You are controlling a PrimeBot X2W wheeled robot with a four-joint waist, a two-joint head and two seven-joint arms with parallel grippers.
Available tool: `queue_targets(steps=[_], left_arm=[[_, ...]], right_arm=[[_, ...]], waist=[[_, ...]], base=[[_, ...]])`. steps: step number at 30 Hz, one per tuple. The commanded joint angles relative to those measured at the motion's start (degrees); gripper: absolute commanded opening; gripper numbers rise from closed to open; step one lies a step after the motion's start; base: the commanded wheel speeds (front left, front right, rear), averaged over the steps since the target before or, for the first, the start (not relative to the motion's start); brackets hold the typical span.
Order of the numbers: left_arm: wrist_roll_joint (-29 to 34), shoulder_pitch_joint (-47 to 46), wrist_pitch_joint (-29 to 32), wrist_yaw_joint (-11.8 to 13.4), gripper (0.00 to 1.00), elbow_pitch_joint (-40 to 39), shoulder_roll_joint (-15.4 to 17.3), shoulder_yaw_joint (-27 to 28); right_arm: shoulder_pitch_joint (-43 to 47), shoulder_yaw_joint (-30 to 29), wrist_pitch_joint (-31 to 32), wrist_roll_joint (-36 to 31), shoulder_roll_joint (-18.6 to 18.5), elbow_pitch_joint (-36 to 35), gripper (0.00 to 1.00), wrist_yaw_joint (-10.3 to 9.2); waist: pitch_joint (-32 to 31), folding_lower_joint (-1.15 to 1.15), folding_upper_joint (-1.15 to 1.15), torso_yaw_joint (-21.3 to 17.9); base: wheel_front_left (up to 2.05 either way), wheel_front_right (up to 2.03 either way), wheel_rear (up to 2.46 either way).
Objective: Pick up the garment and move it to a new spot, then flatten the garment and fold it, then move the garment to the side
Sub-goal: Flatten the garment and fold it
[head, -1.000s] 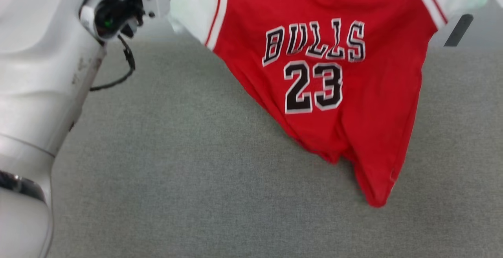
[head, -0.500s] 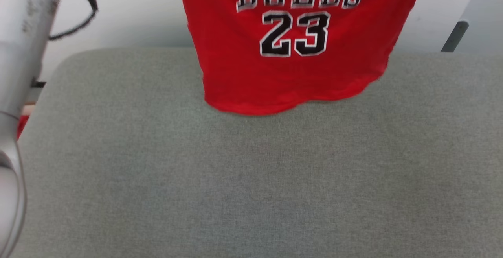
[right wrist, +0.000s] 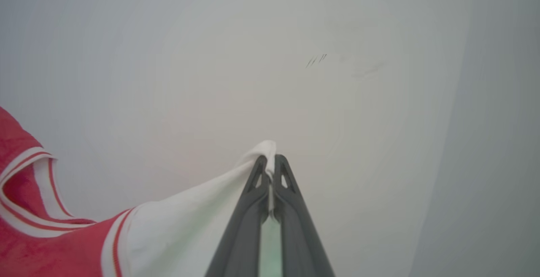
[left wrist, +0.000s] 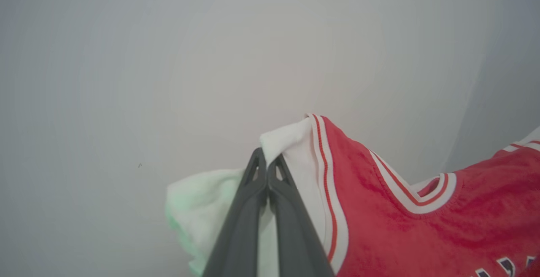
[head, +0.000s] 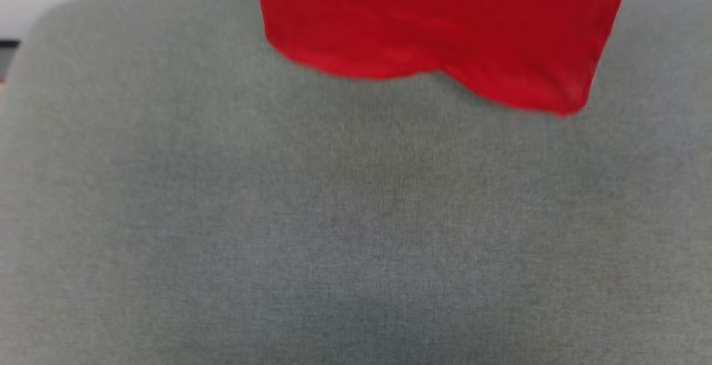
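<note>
Garment (head: 439,25) clamped by left gripper (left wrist: 267,168) and right gripper (right wrist: 270,164), hem at far edge of pad (head: 334,215); could land bunched if dropped.

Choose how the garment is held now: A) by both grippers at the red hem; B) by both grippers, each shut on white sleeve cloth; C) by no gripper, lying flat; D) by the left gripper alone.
B: the left gripper and the right gripper each pinch white cloth of the garment between closed fingers.
</note>
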Motion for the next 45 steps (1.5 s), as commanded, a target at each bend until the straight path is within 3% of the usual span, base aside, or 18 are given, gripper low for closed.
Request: queue_targets(steps=[1, 8, 14, 19, 24, 36, 45], left_arm=[[0.89, -3.48, -1.92, 0.48, 0.00, 0.39, 0.02, 0.66], [1.60, -12.79, -6.63, 1.06, 0.00, 1.45, -0.61, 2.53], [0.99, -21.73, -10.74, 0.79, 0.00, 2.33, -1.23, 5.18], [0.84, -24.94, -15.40, 0.26, 0.00, 3.07, -1.31, 5.74], [-0.67, -22.61, -17.82, 0.03, 0.00, 4.08, -2.34, 5.67], [-4.01, -11.79, -16.22, 0.01, 0.00, 2.61, -3.63, 0.58], [-9.34, -0.42, -12.09, 0.01, 0.00, -5.44, -0.03, -3.59]], right_arm=[[-3.56, 0.10, -3.08, -2.27, 0.43, 1.40, 0.00, 0.00], [-13.25, -2.72, -10.81, -10.49, 0.84, 5.46, 0.00, -0.01], [-21.25, -8.88, -12.16, -20.77, 1.36, 3.42, 0.00, -0.01], [-22.23, -13.42, -12.11, -26.97, 2.94, -1.83, 0.00, -0.01], [-20.08, -14.71, -12.12, -29.95, 4.91, -2.19, 0.00, -0.01], [-15.23, -8.02, -12.14, -25.46, 5.24, 4.83, 0.00, -0.02], [-6.70, 1.68, -12.15, -13.41, -0.16, 1.04, 0.00, -0.02]], waist=[[9.73, 0.00, 0.00, -0.84], [19.75, 0.00, 0.00, -1.20], [30.93, 0.00, 0.00, 0.07], [38.10, 0.00, 0.00, 1.45], [41.36, 0.00, 0.00, 3.06], [39.75, 0.00, 0.00, 5.67], [31.41, 0.00, 0.00, 6.71]], base=[[0.00, 0.00, 0.00], [0.00, 0.00, 0.00], [0.00, 0.00, 0.00], [0.00, 0.00, 0.00], [0.00, 0.00, 0.00], [0.00, 0.00, 0.00], [0.00, 0.00, 0.00]])
